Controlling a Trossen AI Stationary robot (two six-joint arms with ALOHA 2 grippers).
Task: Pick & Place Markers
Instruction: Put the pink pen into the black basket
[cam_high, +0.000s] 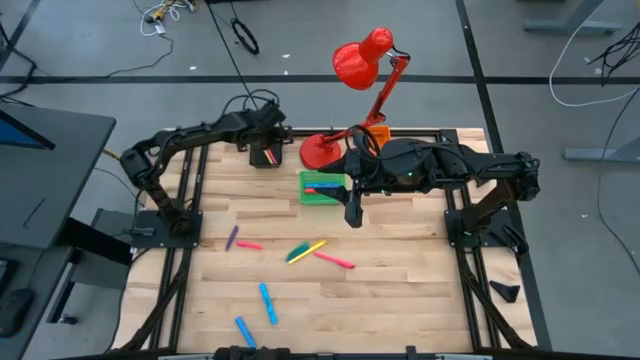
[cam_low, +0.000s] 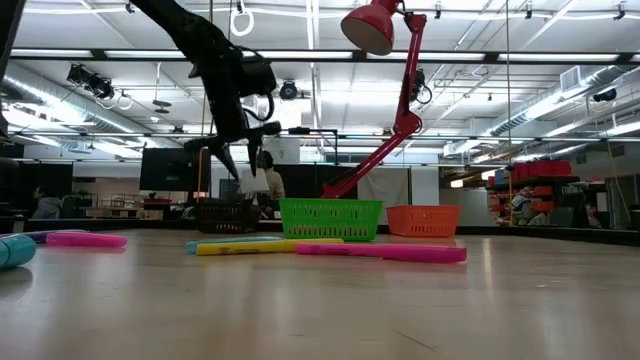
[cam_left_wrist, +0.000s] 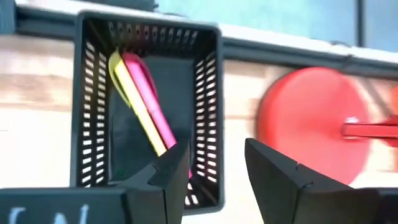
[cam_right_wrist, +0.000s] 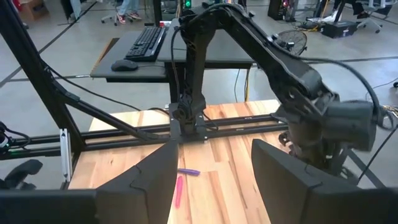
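My left gripper (cam_left_wrist: 217, 146) stands open, with nothing between its fingers, just above the black bin (cam_left_wrist: 146, 106) at the table's far left (cam_high: 265, 155). A yellow marker (cam_left_wrist: 134, 102) and a pink marker (cam_left_wrist: 152, 102) lie slanted inside that bin, leaning on its wall. My right gripper (cam_high: 352, 215) hangs open in the air near the green bin (cam_high: 322, 187), which holds blue and pink markers. On the table lie a purple marker (cam_high: 231, 237), pink markers (cam_high: 250, 245) (cam_high: 335, 260), a yellow-green pair (cam_high: 305, 250) and two blue markers (cam_high: 268, 302) (cam_high: 244, 330).
A red desk lamp stands with its round base (cam_high: 320, 152) between the black and orange bins, and its head (cam_high: 360, 60) reaches beyond the far edge. An orange bin (cam_high: 375, 130) sits behind the green one. Bare wood lies along the table's near right side.
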